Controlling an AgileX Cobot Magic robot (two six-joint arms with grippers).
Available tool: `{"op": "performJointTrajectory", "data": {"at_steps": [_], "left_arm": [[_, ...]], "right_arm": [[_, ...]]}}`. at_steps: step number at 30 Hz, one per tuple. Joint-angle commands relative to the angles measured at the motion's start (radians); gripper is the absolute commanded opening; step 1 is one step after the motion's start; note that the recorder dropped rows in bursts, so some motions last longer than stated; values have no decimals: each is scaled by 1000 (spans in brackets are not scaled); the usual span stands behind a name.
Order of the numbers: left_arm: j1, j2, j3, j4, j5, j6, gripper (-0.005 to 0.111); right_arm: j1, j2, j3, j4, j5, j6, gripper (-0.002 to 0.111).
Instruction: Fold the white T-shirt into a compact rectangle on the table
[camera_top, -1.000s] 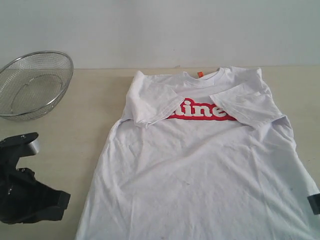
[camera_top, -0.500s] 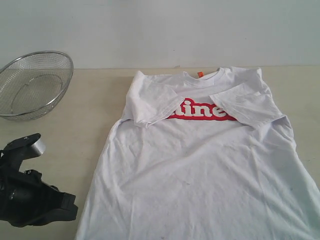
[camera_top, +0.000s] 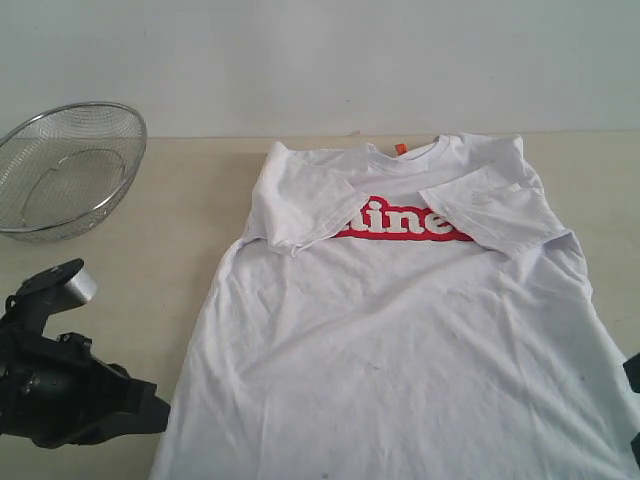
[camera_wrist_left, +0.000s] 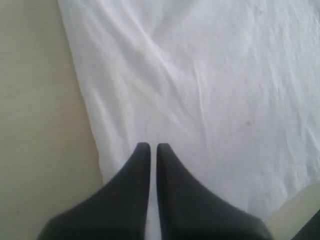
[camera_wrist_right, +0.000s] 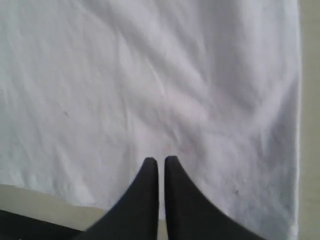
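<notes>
Jaws shut, empty, on left gripper (camera_wrist_left: 150, 146) and right gripper (camera_wrist_right: 161, 160), near the hem of the white T-shirt (camera_top: 400, 330); lowered closed, they would likely bunch cloth, not pinch it.

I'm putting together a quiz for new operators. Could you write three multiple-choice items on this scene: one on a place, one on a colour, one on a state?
1. Where is the wire-mesh basket?
A. on top of the white T-shirt
B. on the table, left of the shirt and apart from it
C. under the shirt

2. What colour outlines the chest lettering?
A. red
B. blue
C. green

3. How do the sleeves lie?
A. spread outward
B. rolled up
C. folded in over the chest

Answers:
1 B: bare tabletop separates basket and shirt.
2 A: red rims the white letters.
3 C: both sleeves cover the ends of the lettering.
</notes>
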Motion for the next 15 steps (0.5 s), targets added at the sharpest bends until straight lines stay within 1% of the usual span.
{"op": "performJointTrajectory", "data": {"at_steps": [1, 3, 5, 7, 8, 9, 11, 15], "left_arm": [[-5, -5, 6, -17, 13, 20, 5], [-5, -5, 6, -17, 13, 20, 5], [-5, -5, 6, -17, 13, 29, 5], [-5, -5, 6, -17, 13, 29, 5], [-5, -5, 6, -17, 13, 29, 5], [-5, -5, 6, -17, 13, 29, 5], [-5, -5, 6, -17, 13, 31, 5], [-5, -5, 6, -17, 9, 35, 5]], "right_arm": [[-10, 100, 1, 12, -56, -48, 9], [-10, 120, -2, -7, -78, -48, 21], [-10, 122, -13, -55, -81, -12, 40], [-10, 122, -29, -146, -78, 71, 56], [-10, 122, -37, -201, -76, 139, 62], [-10, 122, -39, -255, -78, 213, 65], [-10, 122, -39, -330, -78, 305, 65], [-10, 133, -38, -343, -82, 327, 61]]}}
